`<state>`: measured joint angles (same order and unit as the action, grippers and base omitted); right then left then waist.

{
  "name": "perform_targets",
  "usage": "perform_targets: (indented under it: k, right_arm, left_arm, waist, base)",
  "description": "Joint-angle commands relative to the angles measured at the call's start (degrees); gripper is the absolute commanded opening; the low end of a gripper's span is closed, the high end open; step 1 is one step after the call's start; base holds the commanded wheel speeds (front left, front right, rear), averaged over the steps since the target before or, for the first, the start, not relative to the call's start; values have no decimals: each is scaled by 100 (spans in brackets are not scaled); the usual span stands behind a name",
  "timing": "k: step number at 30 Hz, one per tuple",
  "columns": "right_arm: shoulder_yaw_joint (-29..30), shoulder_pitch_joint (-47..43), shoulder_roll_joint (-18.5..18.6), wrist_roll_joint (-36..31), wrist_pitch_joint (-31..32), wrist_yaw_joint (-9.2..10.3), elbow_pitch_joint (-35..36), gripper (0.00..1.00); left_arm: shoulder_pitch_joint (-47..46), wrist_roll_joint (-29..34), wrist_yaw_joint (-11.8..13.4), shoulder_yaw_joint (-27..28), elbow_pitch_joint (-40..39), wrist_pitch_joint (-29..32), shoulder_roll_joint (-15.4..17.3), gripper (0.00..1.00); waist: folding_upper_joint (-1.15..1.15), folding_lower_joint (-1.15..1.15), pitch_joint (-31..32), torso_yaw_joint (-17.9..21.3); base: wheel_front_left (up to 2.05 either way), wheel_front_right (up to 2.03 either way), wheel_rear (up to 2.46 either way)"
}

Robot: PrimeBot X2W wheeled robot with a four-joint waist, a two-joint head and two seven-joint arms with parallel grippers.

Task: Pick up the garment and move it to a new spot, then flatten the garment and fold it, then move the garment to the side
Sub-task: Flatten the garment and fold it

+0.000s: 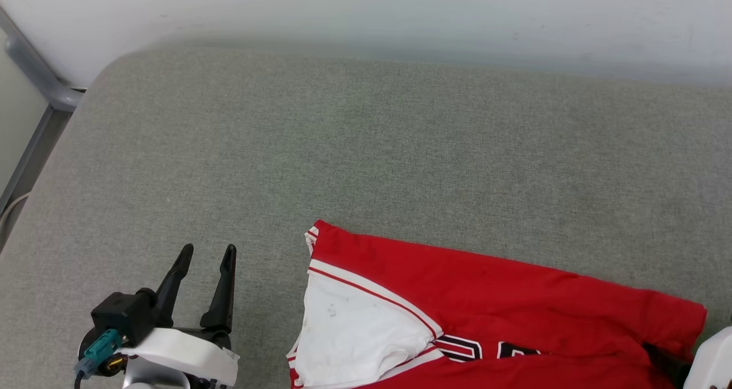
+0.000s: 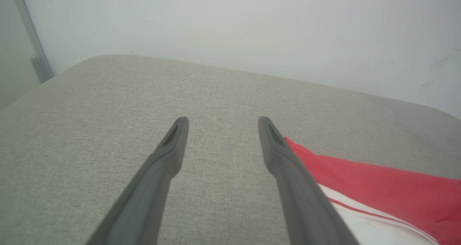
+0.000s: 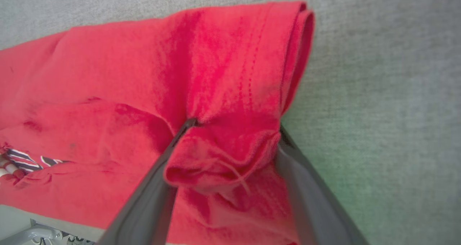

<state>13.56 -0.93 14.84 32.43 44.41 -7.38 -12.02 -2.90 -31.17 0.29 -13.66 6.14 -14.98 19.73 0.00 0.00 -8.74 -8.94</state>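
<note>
Setting: grey woven pad (image 1: 366,149) set against a pale wall (image 1: 400,11), most of it bare.
Garment: red jersey (image 1: 486,297) lies partly doubled over at the near right of the pad, with a white sleeve (image 1: 354,332) uppermost and a strip of black lettering (image 1: 474,349) showing.
Left gripper: left gripper (image 1: 209,249) hovers over bare pad beside the sleeve end, fingers spread wide, holding nothing.
Right gripper: right gripper (image 3: 236,126) is at the opposite end, fingers wide apart astride a bunched red fold near the stitched hem (image 3: 302,39), not pinched onto it.
Handling: likely light, limp and slightly slick; it will sag and drape from wherever it is lifted, and layers may slide apart.
Where to grip: probably the doubled hem corner on the right and the striped sleeve edge on the left, pinching all layers together.
</note>
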Motion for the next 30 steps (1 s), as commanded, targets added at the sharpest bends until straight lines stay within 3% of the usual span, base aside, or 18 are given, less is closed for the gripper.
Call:
perform_targets:
  k: [1, 2, 3, 4, 5, 23, 30]
  right_arm:
    - [-228, -106, -248, 57, 53, -19, -181, 100]
    - [-244, -97, -230, 27, 20, -19, -208, 100]
    - [-256, -90, -213, -13, -30, -19, -233, 54]
    - [-250, -76, -188, -51, -101, -19, -250, 40]
    - [-224, -53, -158, -64, -184, -19, -269, 0]
    - [608, 267, 685, -757, -1293, -5, -489, 0]
    - [566, 214, 512, -811, -1243, -7, -365, 0]
  left_arm:
    - [-62, 32, -34, 34, 18, -27, -14, 100]
    - [-69, 47, -52, 56, 29, -27, -36, 100]
    - [-77, 75, -71, 70, 42, -27, -56, 100]
    - [-83, 89, -91, 86, 51, -27, -77, 100]
    - [-90, 97, -117, 105, 65, -27, -99, 100]
    - [18, 343, -369, 403, 228, -26, -365, 100]
    - [94, 419, -432, 464, 288, -26, -486, 100]
  waist:
    - [0, 0, -7, 6]
    - [0, 0, -15, 10]
    - [0, 0, -19, 10]
    - [0, 0, -23, 11]
    - [0, 0, -28, 12]
    - [0, 0, 134, 99]
    - [0, 0, 288, 146]
  base:
    - [0, 0, 0]
    - [0, 0, 0]
    - [0, 0, 0]
    - [0, 0, 0]
    - [0, 0, 0]
    - [0, 0, 0]
    - [0, 0, 0]
